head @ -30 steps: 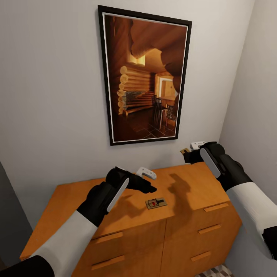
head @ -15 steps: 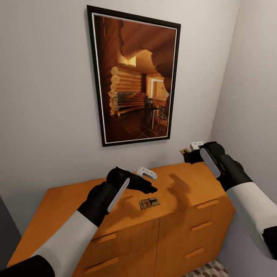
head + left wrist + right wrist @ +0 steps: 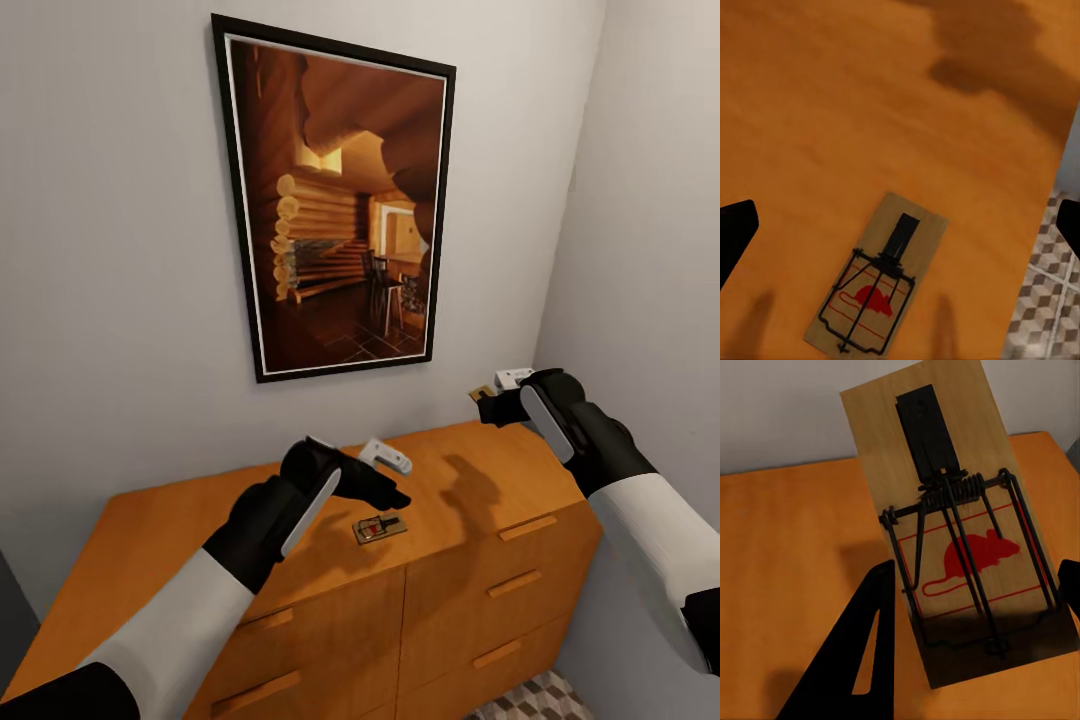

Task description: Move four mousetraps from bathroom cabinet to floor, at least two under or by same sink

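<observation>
Our right gripper (image 3: 487, 400) is clamped on one tan wooden mousetrap (image 3: 952, 521). Our left gripper (image 3: 392, 478), spread wide and empty, hovers over another (image 3: 379, 527) on the orange-brown wooden cabinet (image 3: 480, 480); risk: nudging it off the front edge.

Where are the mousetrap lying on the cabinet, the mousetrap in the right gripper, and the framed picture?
mousetrap on the cabinet (image 3: 879, 289), left wrist view, on its red mouse print.
held mousetrap (image 3: 945, 510), right wrist view, on its wooden board, gripped by the right gripper (image 3: 492, 402).
framed picture (image 3: 335, 210), head view, on its middle.

Matt wooden mousetrap (image 3: 879, 280) with black wire on smooth wooden cabinet (image 3: 480, 560).
</observation>
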You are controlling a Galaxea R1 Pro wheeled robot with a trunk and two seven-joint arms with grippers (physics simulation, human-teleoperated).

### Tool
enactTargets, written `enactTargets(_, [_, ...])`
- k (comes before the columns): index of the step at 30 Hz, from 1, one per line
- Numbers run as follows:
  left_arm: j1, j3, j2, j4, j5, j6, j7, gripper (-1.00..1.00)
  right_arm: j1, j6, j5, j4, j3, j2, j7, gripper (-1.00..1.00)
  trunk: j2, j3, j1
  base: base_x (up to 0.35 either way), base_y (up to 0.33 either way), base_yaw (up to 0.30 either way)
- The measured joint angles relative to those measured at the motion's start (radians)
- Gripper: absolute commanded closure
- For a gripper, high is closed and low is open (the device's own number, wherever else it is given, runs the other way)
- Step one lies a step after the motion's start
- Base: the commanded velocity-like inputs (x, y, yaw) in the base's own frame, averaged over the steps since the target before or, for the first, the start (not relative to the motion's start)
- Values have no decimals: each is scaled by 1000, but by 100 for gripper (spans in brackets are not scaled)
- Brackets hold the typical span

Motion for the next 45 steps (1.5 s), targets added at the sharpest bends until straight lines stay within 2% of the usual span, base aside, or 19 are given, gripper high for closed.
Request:
enactTargets(4, [0, -2, 1, 33, -1, -2, 0, -100, 0, 0, -1, 2, 0, 1, -1, 100, 0, 0, 0, 0, 0, -1])
enactTargets(8, [0, -3, 1, 100, -4, -7, -1, -100, 0, 0, -2, 3, 0, 1, -1, 100, 0, 0, 0, 0, 0, 0])
enactTargets(14, [0, -3, 1, 138, -4, -10, -1, -100, 0, 0, -2, 3, 0, 1, -1, 100, 0, 0, 0, 0, 0, 0])
enactTargets(23, [0, -4, 1, 147, 0, -55, -2, -100, 0, 0, 0, 6, -1, 0, -1, 100, 0, 0, 0, 0, 0, 0])
enactTargets(45, [0, -4, 2, 146, 0, -59, -2, -100, 0, 0, 0, 5, -1, 0, -1, 100, 0, 0, 0, 0, 0, 0])
